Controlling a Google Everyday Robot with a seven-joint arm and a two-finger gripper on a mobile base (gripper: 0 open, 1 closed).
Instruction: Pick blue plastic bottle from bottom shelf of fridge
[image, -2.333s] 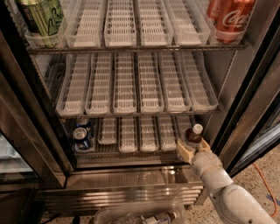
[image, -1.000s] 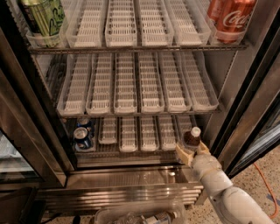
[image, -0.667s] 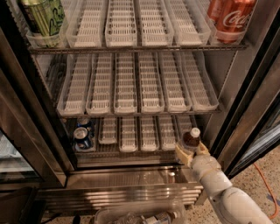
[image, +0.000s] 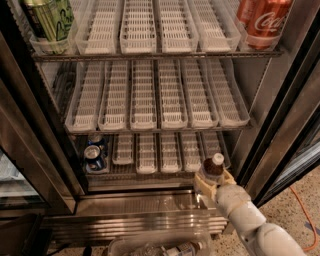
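Jaws clenched around the blue plastic bottle (image: 214, 168), the robot's gripper (image: 213, 185) sits at the right end of the steel sill (image: 140, 206), just above its back edge, in the mouth of the fridge (image: 265, 110). Over the past two seconds bottle and gripper have slid together out of the right-hand lane of the bottom shelf (image: 150, 160) towards the sill, which suggests the grasp has held and only the withdrawal past the sill is left. The bottle's label and base are hidden inside the gripper; two blue soda cans (image: 93, 152) stand well to the left above the sill, and a clear bin (image: 150, 245) below the sill is cut off, its contents hard to make out
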